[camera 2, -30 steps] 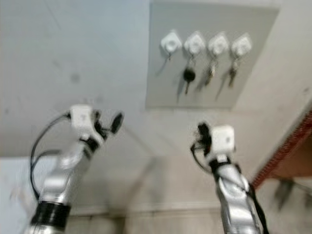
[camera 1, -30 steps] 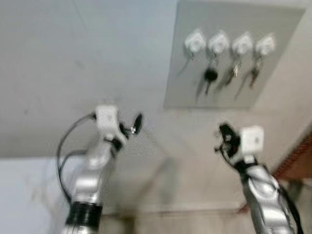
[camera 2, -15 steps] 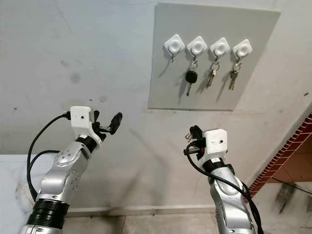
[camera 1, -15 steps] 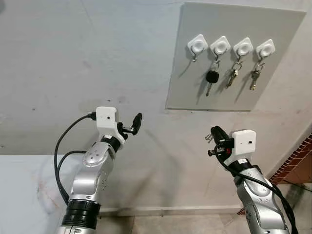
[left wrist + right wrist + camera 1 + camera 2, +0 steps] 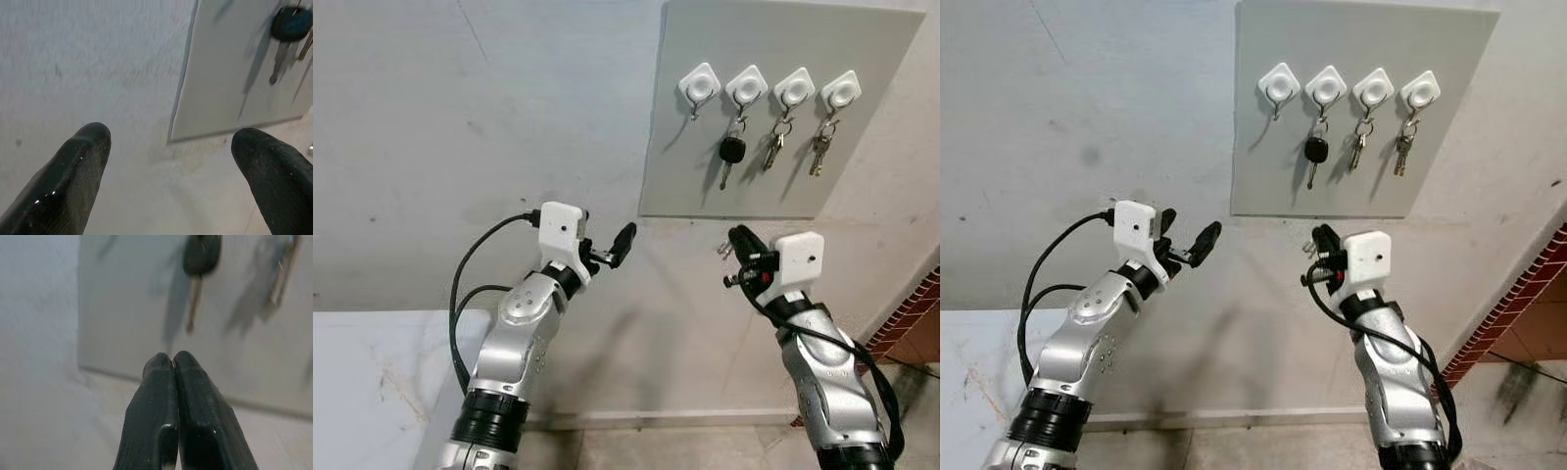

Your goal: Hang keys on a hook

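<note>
A grey board (image 5: 685, 176) on the wall carries a row of white hooks. The leftmost hook (image 5: 699, 86) is bare. A black-headed key (image 5: 731, 150) hangs on the second, and silver keys (image 5: 771, 149) hang on the other two. My right gripper (image 5: 736, 235) is below the board, shut, with a small silvery bit of the keys (image 5: 723, 252) sticking out beside its fingers. In the right wrist view its fingers (image 5: 168, 363) are pressed together, pointing at the black key (image 5: 200, 254). My left gripper (image 5: 607, 240) is open and holds nothing, lower left of the board; the left wrist view shows its fingers (image 5: 90, 142) wide apart.
The wall is plain plaster. A red brick edge (image 5: 915, 313) runs down at the lower right. A pale flat surface (image 5: 372, 382) lies at the lower left beside my left arm. A black cable (image 5: 460, 294) loops off the left wrist.
The left arm has swung right, toward the board's lower left corner. The right gripper has risen slightly and stays shut. The camera view has shifted a little.
</note>
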{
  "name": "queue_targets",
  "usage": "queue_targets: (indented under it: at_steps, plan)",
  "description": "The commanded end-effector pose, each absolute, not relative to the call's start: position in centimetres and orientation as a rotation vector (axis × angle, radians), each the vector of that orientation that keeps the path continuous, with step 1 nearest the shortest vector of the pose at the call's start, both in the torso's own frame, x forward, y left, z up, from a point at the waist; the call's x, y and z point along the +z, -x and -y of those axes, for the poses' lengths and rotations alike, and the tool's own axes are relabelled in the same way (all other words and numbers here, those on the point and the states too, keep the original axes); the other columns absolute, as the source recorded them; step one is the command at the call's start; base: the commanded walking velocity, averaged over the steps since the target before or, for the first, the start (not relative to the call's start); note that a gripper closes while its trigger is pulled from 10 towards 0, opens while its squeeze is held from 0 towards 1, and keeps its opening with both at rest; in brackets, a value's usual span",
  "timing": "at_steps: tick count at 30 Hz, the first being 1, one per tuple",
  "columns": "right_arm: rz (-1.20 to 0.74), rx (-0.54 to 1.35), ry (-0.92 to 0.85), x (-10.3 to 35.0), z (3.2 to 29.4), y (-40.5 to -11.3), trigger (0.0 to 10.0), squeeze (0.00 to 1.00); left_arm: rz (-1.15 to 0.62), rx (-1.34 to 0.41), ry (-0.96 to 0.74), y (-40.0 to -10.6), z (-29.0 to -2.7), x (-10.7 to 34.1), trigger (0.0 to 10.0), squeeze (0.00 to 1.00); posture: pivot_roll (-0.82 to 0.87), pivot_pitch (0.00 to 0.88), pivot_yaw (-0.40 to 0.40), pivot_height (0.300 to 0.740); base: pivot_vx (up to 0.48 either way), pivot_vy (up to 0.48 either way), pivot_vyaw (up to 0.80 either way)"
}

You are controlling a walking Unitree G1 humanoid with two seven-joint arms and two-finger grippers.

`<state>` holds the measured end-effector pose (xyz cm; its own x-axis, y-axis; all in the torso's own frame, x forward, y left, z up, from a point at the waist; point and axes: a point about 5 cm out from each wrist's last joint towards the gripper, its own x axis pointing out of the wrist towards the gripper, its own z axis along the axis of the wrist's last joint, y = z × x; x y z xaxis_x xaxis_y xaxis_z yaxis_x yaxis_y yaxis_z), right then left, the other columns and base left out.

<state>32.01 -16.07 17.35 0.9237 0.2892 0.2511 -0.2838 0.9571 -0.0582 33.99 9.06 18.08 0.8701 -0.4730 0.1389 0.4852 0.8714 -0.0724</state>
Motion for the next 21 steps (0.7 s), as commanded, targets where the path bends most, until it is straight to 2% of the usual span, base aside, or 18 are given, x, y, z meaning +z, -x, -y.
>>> queue_targets:
  at_steps: [1, 9, 21]
  plan:
    - [0.288, 0.294, -0.01, 18.3, 16.2, -32.6, 10.0, 0.0, 0.169, -0.533, 0.097, -34.2, -8.6, 19.7, 10.0, 0.0, 0.01, 0.0, -0.005, 0.74, 0.0, 0.0, 0.0]
    - [0.339, 0.352, -0.036, 20.6, 15.4, -34.5, 10.0, 0.0, 0.246, -0.577, 0.066, -35.0, -8.2, 22.4, 10.0, 0.0, 0.01, 0.0, -0.002, 0.74, 0.0, 0.0, 0.0]
    - [0.389, 0.458, -0.06, 22.8, 14.0, -36.4, 10.0, 0.0, 0.272, -0.619, 0.086, -34.9, -7.2, 23.4, 10.0, 0.0, 0.02, 0.0, -0.003, 0.74, 0.0, 0.0, 0.0]
